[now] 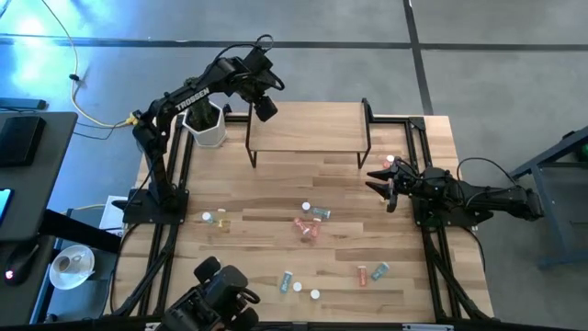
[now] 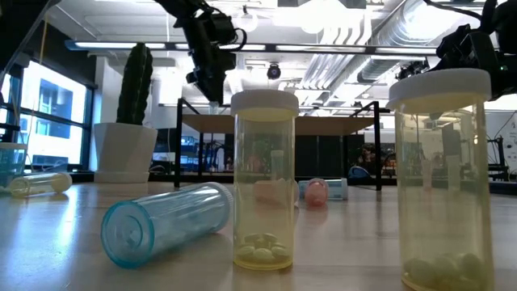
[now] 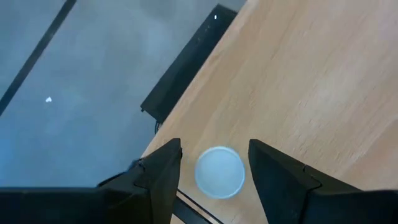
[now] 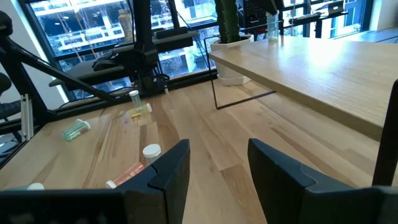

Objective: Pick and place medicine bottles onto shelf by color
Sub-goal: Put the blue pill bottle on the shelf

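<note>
The light-wood shelf stands at the table's far side. My left gripper hangs open over the shelf's far left corner. Its fingers stand on either side of the white cap of a pale bluish bottle, which stands upright on the shelf top, with a small gap on each side. The same bottle shows in the right wrist view. My right gripper is open and empty, at about shelf height by the shelf's right legs. Several bottles lie scattered on the table: pink, teal, yellow.
A white pot with a cactus stands left of the shelf, close to my left arm. More bottles lie near the table's front: teal, pink, teal. A pink bottle stands by the shelf's right leg. Two yellow bottles stand near the low camera.
</note>
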Controlling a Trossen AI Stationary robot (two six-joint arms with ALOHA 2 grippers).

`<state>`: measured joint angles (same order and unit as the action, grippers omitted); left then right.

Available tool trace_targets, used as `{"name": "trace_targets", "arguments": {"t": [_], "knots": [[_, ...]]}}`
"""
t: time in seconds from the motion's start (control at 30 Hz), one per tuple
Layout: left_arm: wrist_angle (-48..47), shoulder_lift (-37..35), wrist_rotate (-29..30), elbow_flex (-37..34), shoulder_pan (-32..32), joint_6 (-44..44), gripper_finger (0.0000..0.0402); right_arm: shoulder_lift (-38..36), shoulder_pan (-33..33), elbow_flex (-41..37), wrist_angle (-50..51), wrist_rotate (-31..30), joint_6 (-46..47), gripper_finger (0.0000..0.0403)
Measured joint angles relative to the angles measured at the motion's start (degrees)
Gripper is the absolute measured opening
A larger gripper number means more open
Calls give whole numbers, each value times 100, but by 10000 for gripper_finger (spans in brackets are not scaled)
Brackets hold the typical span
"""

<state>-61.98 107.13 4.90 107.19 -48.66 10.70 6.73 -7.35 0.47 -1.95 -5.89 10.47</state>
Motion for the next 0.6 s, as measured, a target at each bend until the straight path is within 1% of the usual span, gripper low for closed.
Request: {"name": "trace_targets", "arguments": {"t": [0.13,0.3,0.37,0.43,0.6], "knots": [[-136,-15,-141,265,6,0,180,1,0,0,2,0,-1,154],[-590,-28,-342,674,7,144,180,1,-1,0,2,0,-1,154],[-652,-106,-449,704,7,208,180,0,1,0,1,2,0,154],[-656,-212,-690,702,7,289,180,0,0,0,2,2,28,154],[-597,-462,-1626,638,7,348,179,1,-1,-1,1,6,597,154]]}}
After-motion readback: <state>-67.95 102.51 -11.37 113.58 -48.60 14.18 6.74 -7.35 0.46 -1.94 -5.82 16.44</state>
